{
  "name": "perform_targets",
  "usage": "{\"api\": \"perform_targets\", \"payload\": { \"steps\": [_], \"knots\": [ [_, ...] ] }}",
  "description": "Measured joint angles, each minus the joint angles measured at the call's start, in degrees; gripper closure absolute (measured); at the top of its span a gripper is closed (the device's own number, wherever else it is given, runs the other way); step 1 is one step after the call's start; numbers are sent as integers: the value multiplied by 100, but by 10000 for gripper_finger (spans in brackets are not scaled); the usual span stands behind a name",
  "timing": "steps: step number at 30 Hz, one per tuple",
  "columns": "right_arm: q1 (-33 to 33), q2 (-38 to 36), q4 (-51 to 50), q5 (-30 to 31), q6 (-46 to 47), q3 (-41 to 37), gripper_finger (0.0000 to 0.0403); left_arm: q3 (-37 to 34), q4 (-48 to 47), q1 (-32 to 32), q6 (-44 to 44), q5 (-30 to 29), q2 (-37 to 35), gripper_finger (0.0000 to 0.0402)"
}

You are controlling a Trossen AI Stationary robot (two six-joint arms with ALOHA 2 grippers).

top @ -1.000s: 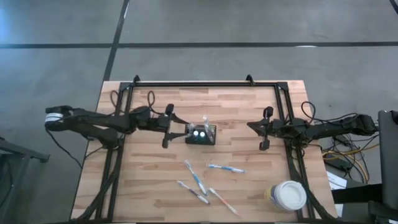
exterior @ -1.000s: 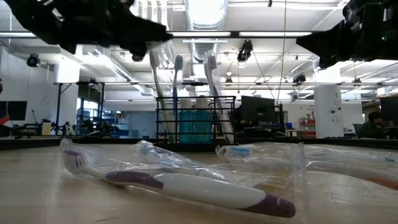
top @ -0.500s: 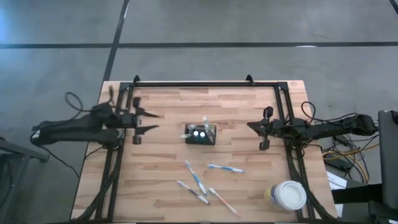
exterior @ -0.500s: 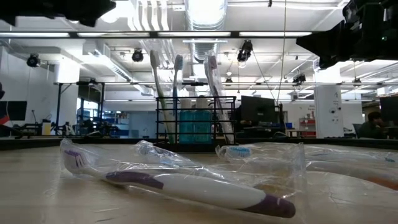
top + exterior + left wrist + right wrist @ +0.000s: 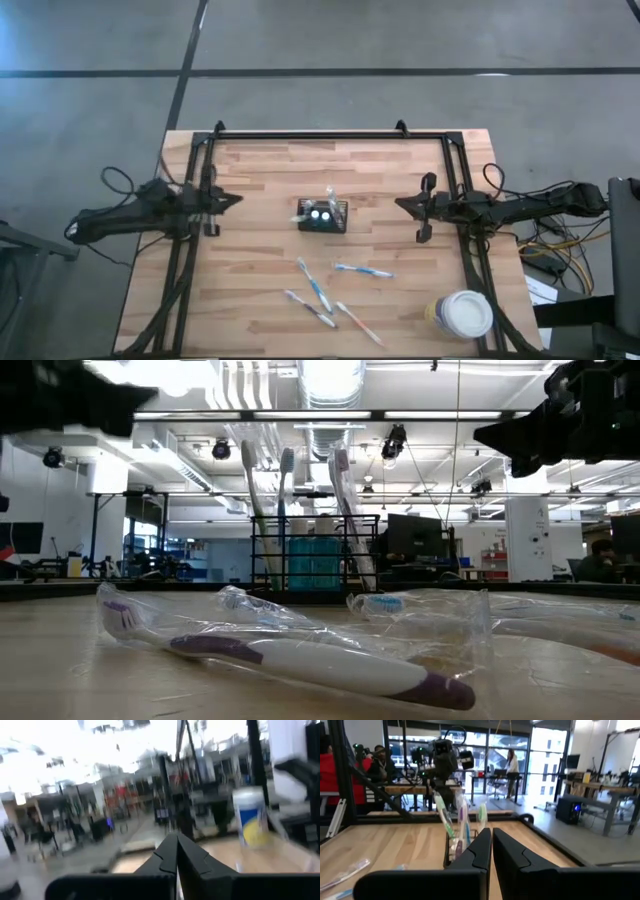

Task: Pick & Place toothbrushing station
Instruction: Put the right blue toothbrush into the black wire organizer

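Plastic-wrapped toothbrushes (image 5: 300, 660) with white and purple handles lie loose nearest the low camera on the pale wooden bench (image 5: 250, 290), apparently waiting to be loaded. Farther back, mid-bench, stands the toothbrushing station (image 5: 322, 216), a small black wire-mesh caddy holding upright brushes and a teal item; in my judgement it sits centrally so either arm can reach it. A round white-lidded tub (image 5: 461, 312) sits near the right front corner. The left claw (image 5: 213, 199) hangs near the left edge, clenched on nothing. The right claw (image 5: 423, 206) waits opposite, likewise clenched. No readable writing shows anywhere.
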Motion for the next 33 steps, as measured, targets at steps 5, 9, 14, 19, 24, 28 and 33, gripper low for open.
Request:
{"api": "perform_targets", "payload": {
  "steps": [5,9,14,19,24,28,33],
  "knots": [
    [2,162,27,-5,335,-2,390,-630,170,0,0,-21,-10,398],
    [2,205,52,-11,491,-2,390,-904,340,5,18,-21,-11,398],
    [2,202,113,-11,526,-2,390,-904,139,11,-71,-17,9,399],
    [2,205,133,-56,526,-2,390,-906,103,11,-143,40,9,395],
    [2,205,150,-129,624,53,390,-909,2,11,-262,40,11,395],
    [6,319,-116,-644,524,460,390,-911,-32,11,-279,39,11,396],
    [15,743,-1864,-701,507,1694,390,-911,-25,11,-221,36,11,391]
  ]
}}
